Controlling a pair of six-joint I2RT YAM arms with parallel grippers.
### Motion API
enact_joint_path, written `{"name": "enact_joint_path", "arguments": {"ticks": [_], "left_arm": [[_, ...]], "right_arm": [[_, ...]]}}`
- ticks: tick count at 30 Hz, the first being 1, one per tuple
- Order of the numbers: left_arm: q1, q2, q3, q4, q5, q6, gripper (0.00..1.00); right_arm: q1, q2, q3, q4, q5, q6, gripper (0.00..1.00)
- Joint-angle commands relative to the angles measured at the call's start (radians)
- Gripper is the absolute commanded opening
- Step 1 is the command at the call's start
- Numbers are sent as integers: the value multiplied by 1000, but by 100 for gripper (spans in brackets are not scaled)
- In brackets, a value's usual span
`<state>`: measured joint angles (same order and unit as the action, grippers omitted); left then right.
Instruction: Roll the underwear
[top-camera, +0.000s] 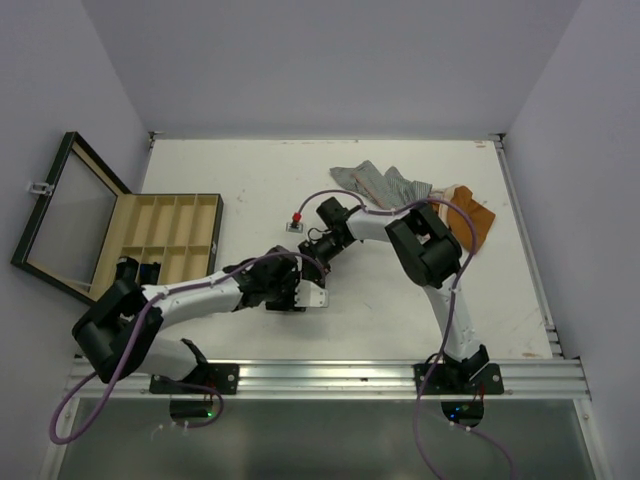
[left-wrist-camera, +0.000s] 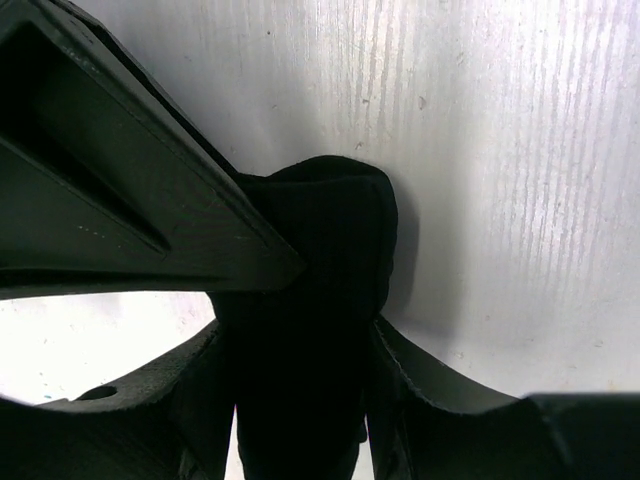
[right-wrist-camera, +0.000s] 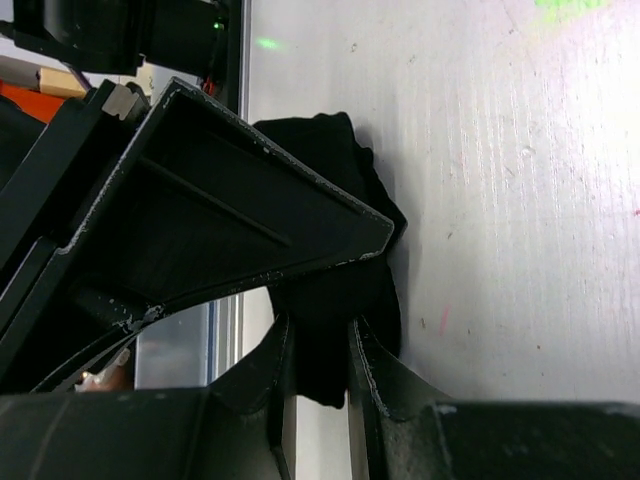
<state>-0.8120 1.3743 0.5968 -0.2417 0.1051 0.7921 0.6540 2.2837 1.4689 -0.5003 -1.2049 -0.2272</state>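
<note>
Mid-table (top-camera: 400, 320), both arms meet on one black underwear piece (left-wrist-camera: 320, 250). Left gripper (left-wrist-camera: 340, 300): jaws pressed on the cloth from both sides. Right gripper (right-wrist-camera: 370, 280): jaws nearly together, pinching the same black cloth. Grey striped piece (top-camera: 385, 183) and orange-brown piece (top-camera: 476, 215) lie far right, well apart from the grippers. Wooden box (top-camera: 165, 225) sits left, lid open.

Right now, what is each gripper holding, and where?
The right gripper pinches the black underwear by a bunched edge. The left gripper straddles it too; its grip cannot be told.
</note>
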Motion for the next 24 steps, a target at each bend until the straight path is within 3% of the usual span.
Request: {"name": "enact_joint_path", "arguments": {"ticks": [1, 3, 4, 5, 6, 8, 13, 18, 20, 24], "left_arm": [[-1, 137, -3, -50, 77, -27, 30], [-1, 170, 9, -76, 90, -39, 17], [0, 183, 18, -94, 97, -39, 5], [0, 207, 33, -108, 110, -45, 0], [2, 218, 40, -131, 116, -60, 0], [5, 232, 54, -154, 149, -71, 0], [42, 183, 100, -221, 206, -160, 0], [213, 146, 130, -272, 290, -188, 0], [255, 135, 187, -297, 323, -204, 0], [281, 72, 262, -236, 193, -355, 0]], "right_arm": [[30, 96, -48, -78, 307, -55, 6], [23, 65, -51, -78, 315, -41, 26], [16, 47, -53, -80, 343, -37, 33], [7, -2, -53, -81, 355, -29, 39], [-23, -27, -56, -80, 366, -23, 48], [-66, -113, -61, -77, 380, 3, 55], [-255, -320, -38, -107, 392, 31, 58], [-416, -530, -42, -138, 415, 28, 65], [-450, -573, -61, -152, 412, 22, 72], [-487, -702, -122, -159, 455, 8, 77]]}}
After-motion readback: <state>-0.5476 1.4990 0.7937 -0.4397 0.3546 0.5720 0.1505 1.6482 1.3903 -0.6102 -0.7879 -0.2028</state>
